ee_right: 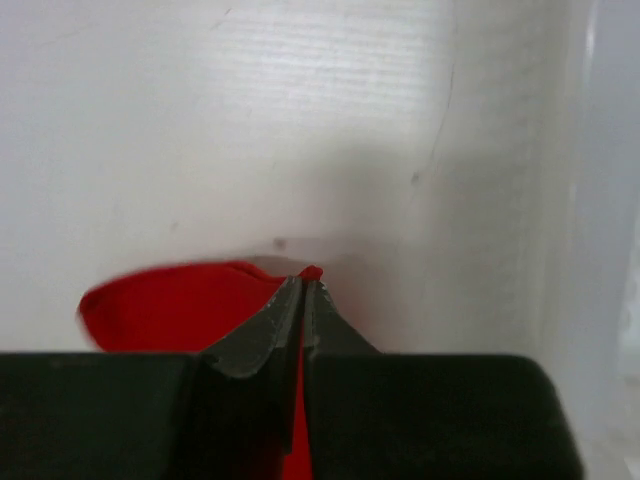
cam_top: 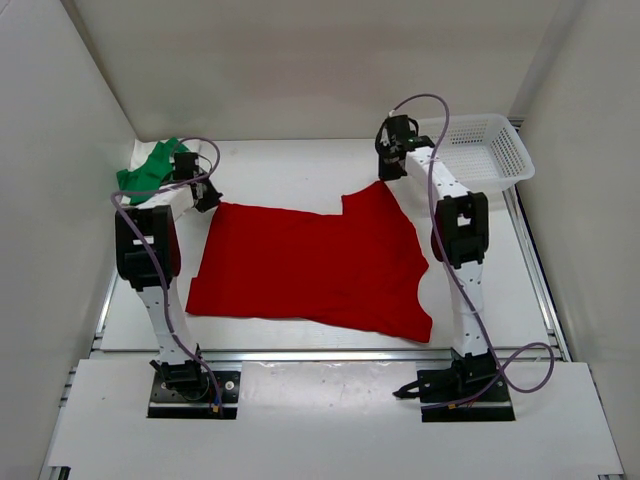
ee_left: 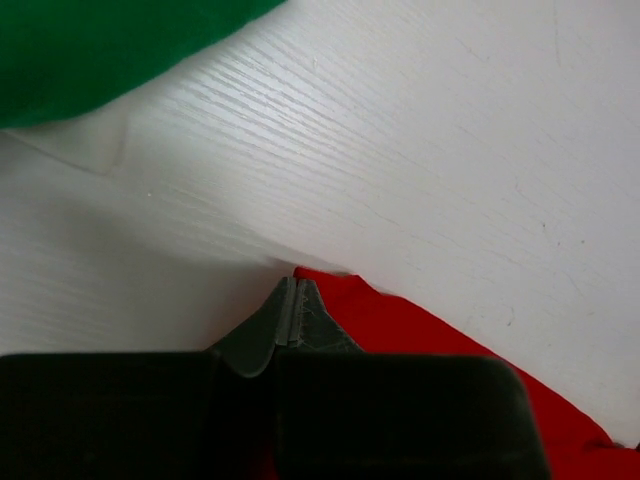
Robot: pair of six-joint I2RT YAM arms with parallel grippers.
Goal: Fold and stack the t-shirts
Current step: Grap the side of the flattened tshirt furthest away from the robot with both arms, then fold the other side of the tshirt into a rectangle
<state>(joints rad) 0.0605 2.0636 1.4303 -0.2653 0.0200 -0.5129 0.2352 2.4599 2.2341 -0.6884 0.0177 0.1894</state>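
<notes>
Top external view: the red t-shirt (cam_top: 310,265) is seen spread nearly flat over the middle of the counter (cam_top: 300,165), its far edge stepped and reaching farthest toward 1 o'clock. The green t-shirt (cam_top: 150,170) is bunched at about 10 o'clock on the counter, well apart from the red one, and a pale cloth (cam_top: 172,203) is glimpsed under it; what that cloth is cannot be told. A white mesh basket (cam_top: 500,165) is set at 2 o'clock, beside the right arm (cam_top: 460,230). The left arm (cam_top: 145,250) is reached to the red t-shirt's 10 o'clock corner, and the right arm to its 1 o'clock corner. In the left wrist view, the left fingers (ee_left: 268,335) are seen clenched together, with the red corner caught at their tips and red cloth trailing away toward 4 o'clock; green cloth is seen at 11 o'clock. In the right wrist view, the right fingers (ee_right: 272,325) are pressed tight on a pinch of the red t-shirt, a red fold being bulged out toward 9 o'clock just above the counter.
</notes>
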